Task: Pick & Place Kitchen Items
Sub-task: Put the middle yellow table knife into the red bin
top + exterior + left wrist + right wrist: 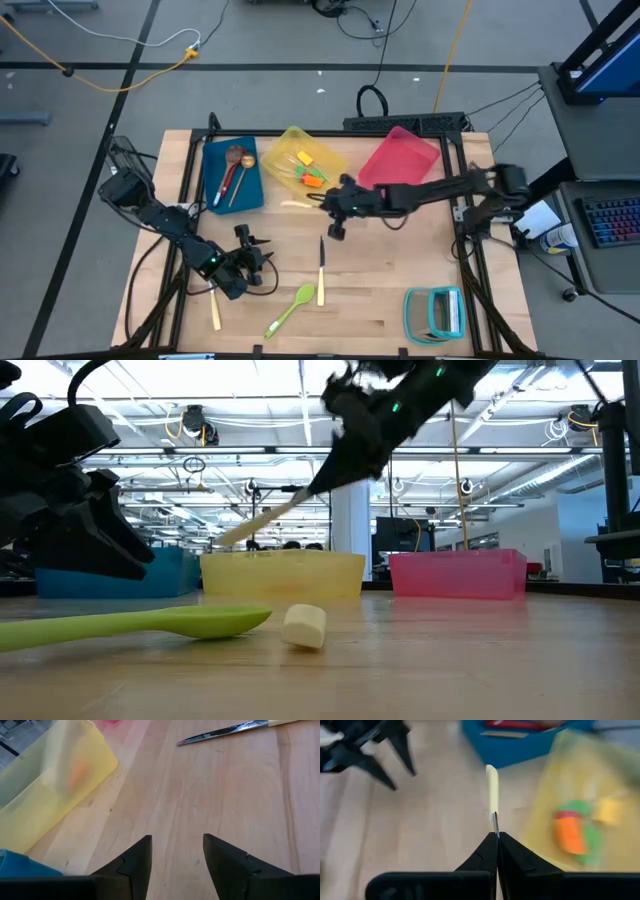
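Right hand (497, 836): fingers pressed together on the metal end of a cream-handled utensil (492, 787), carried in the air beside the yellow bin (325, 161), handle pointing out ahead of the fingers.
Left hand (176, 855): fingers partly open, holding nothing, low over bare wood at the near left of the worktop (380, 285).
Worktop: pale wooden planks with visible grain and seams.
Blue bin (212, 170): far left, rectangular plastic; holds a wooden spoon (237, 158), a brass-coloured spoon (246, 164) and a red-handled piece.
Yellow bin contents: translucent plastic walls; small orange (314, 180), green and yellow spatulas lie inside.
Pink bin (400, 155): far right of the row, translucent plastic; contents cannot be made out.
Lime-green spoon (291, 307): smooth plastic, lying flat near the front edge, bowl toward the centre.
Knife (321, 272): cream handle and slim metal blade, flat on the wood just right of the green spoon.
Wooden stick utensil (214, 308): thin, lying near the left hand at the near left.
Teal-framed rack (436, 312): rectangular, at the near right corner.
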You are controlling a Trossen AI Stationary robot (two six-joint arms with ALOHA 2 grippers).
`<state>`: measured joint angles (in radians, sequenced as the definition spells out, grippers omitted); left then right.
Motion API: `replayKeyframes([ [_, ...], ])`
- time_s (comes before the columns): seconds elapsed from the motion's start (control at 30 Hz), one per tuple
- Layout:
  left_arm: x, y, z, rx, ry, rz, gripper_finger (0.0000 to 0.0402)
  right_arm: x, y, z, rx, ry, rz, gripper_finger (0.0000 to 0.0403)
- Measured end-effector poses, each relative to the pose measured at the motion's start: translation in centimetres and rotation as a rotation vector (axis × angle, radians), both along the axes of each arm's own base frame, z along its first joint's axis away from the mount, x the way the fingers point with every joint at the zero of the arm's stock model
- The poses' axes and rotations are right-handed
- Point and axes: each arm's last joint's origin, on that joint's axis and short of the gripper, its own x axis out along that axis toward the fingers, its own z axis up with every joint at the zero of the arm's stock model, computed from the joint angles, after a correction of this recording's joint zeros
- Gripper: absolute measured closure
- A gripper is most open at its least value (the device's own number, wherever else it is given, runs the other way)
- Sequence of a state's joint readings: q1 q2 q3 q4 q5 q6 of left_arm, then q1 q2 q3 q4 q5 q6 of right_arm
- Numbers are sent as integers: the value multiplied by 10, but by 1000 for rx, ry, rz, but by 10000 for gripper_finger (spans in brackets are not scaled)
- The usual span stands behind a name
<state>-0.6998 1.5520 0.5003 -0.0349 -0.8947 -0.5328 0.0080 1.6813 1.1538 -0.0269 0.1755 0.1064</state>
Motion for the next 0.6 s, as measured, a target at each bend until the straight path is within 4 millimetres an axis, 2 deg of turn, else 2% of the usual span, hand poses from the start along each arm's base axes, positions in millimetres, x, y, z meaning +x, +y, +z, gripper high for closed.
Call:
replayKeyframes([
  [0.13,0,0,0,-6,1,0,220,-23,8,30,-111,-3,-113,402],
  [0.27,0,0,0,-15,-4,6,220,-45,16,50,-226,2,-252,402],
  [0.43,0,0,0,-28,-10,13,220,-64,23,53,-329,37,-464,401],
  [0.6,0,0,0,-40,-17,22,220,-79,17,45,-347,59,-691,401],
])
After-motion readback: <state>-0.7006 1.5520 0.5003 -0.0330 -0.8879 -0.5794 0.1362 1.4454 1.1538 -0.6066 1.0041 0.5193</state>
